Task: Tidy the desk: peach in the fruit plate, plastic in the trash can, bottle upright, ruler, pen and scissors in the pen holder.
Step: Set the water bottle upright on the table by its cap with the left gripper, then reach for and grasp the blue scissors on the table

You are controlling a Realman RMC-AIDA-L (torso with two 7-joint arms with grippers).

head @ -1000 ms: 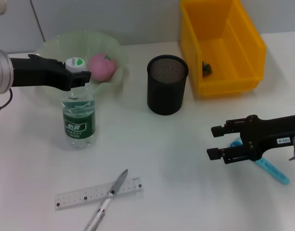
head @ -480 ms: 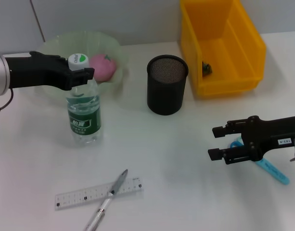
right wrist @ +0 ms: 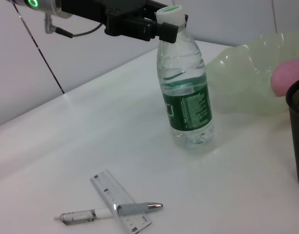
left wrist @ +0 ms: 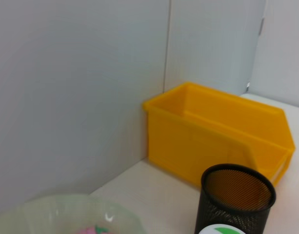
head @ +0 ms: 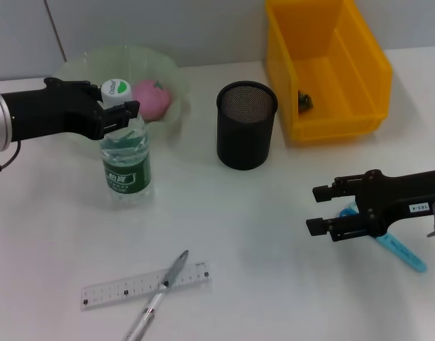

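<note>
My head camera looks forward and down over the whole worktop (head: 274, 234). The left wrist camera faces level toward the trash can (left wrist: 222, 131) and pen holder (left wrist: 234, 200). The right wrist camera looks low across at the bottle (right wrist: 184, 92), shared with the head view.

Printed matter, bottle (head: 126, 160): white lettering on green label (right wrist: 187, 107), visible in head and right wrist views, not legible in either; block of fine white print beneath main lettering, likewise unreadable. Bottle cap (head: 116, 89): green leaf-shaped mark on white, with tiny characters, roughly "C'estbon". Ruler (head: 145, 283): black graduation marks along clear strip; numerals not resolvable. Right arm housing behind right claw (head: 318, 209): small white sticker (head: 417, 208) bearing dark characters, too small to read. No legible text on trash can (head: 328, 71), pen holder (head: 246, 125), fruit plate (head: 170, 74), pen (head: 159, 295) or scissors (head: 398, 251).
</note>
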